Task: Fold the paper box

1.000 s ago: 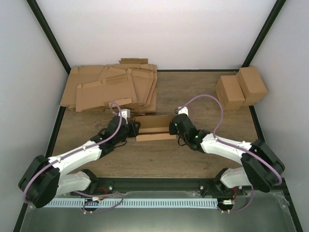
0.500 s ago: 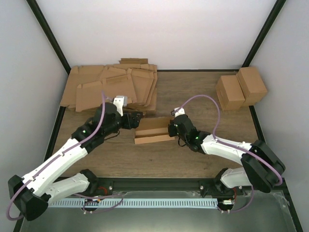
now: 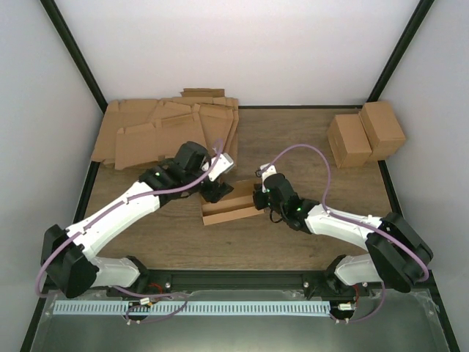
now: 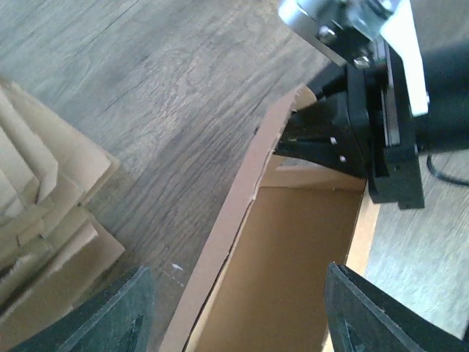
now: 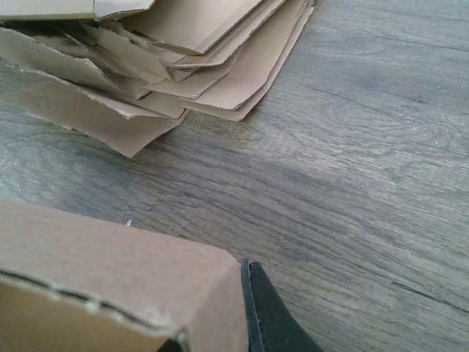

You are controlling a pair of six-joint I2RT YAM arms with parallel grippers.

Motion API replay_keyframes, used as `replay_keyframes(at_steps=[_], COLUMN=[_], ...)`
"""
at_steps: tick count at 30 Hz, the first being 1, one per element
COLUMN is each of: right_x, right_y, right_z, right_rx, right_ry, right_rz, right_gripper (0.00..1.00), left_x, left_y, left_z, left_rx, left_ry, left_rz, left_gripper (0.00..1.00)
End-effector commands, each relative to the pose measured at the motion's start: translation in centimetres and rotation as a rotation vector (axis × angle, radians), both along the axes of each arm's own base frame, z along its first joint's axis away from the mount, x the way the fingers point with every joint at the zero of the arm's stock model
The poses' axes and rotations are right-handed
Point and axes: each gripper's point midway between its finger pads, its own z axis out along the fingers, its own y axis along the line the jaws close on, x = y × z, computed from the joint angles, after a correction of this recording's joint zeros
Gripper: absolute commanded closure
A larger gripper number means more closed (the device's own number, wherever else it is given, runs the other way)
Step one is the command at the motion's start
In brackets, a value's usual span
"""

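The paper box (image 3: 229, 206) is a shallow brown carton lying open-topped at mid-table, slightly skewed. My left gripper (image 3: 218, 189) hovers over its left back part. In the left wrist view its jaws are wide open (image 4: 242, 323), one finger outside the box's long wall (image 4: 242, 198) and one over the other wall, holding nothing. My right gripper (image 3: 260, 199) is at the box's right end, shut on the end wall. In the right wrist view one dark finger (image 5: 267, 315) presses against the outside of that wall (image 5: 110, 279); the other finger is hidden behind it.
A stack of flat die-cut cardboard sheets (image 3: 168, 136) lies at the back left, just behind the left gripper; it also shows in both wrist views (image 4: 37, 220) (image 5: 146, 51). Two small blocky cartons (image 3: 365, 136) stand at the back right.
My left arm has left the box's left end and swung right, over the box's back left part, with jaws open. The box has turned slightly, its left end nearer. The right gripper keeps its hold.
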Motion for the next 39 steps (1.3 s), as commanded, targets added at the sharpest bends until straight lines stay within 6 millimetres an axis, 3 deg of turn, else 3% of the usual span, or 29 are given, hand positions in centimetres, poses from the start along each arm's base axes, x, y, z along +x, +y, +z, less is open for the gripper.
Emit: replay_keyframes(at_steps=[1,6,12,18,22,28,39], right_x=[-0.6,-0.5,-0.3,-0.2,-0.2,-0.5,-2.0], right_y=[0.6,0.6,0.8,0.8,0.8,0.5,-0.3], right_z=[-0.2,-0.1,0.3,0.5,0.8,1.3,2.2], right_rx=[-0.007,-0.011,-0.006,-0.003,-0.001,0.008,0.044], right_ry=[0.010,0.007,0.000,0.001,0.000,-0.005,0.045], right_rz=[0.043,0.047,0.051,0.046,0.037,0.034,0.028], right_gripper=[0.99,0.99,0.99,0.98,0.97,0.93,0.74], left_x=[0.7,1.9,1.6,1.0,-1.0,-1.8,-2.2], left_y=[-0.7,-0.6,-1.2,-1.7,-2.9,-3.0,-3.6], left_z=[0.4,-0.6,-1.8,-2.6,-3.3,-4.2,-4.7], left_rx=[0.100,0.171,0.196,0.212,0.200,0.242,0.302], left_ry=[-0.156,-0.197,-0.191,-0.184,-0.174,-0.176,-0.214], left_rz=[-0.116,-0.085,-0.117,-0.174,-0.291,-0.322,-0.326], left_gripper=[0.38,0.44,0.52,0.80,0.93,0.96,0.96])
